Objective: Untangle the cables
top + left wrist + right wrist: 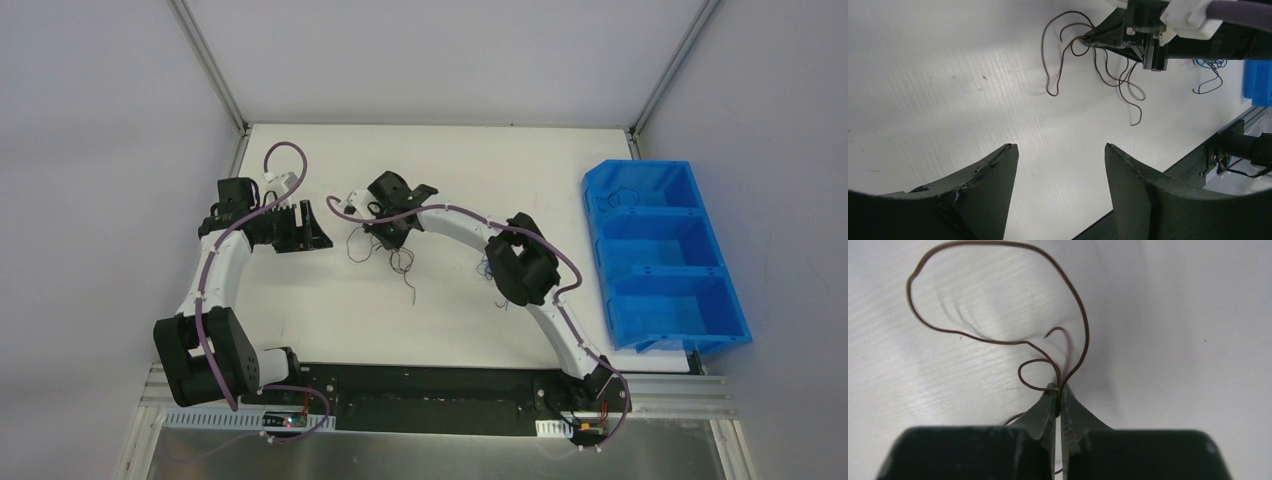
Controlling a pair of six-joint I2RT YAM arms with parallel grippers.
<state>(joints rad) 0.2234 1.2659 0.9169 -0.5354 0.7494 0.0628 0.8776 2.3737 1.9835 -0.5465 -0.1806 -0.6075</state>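
Cables (383, 250): 1 brown tangle (1108, 75), 1 blue (485, 268)

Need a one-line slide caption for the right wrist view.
Right pincer shut on a thin brown wire, its loops curling out over the white table.

blue three-compartment bin (660, 271) | at right edge of white table (320, 320) | open side up

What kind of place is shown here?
Likely a robotics lab work cell: a white table walled by plain panels on aluminium posts, a left arm and right arm bolted at its edge, and a blue parts bin.
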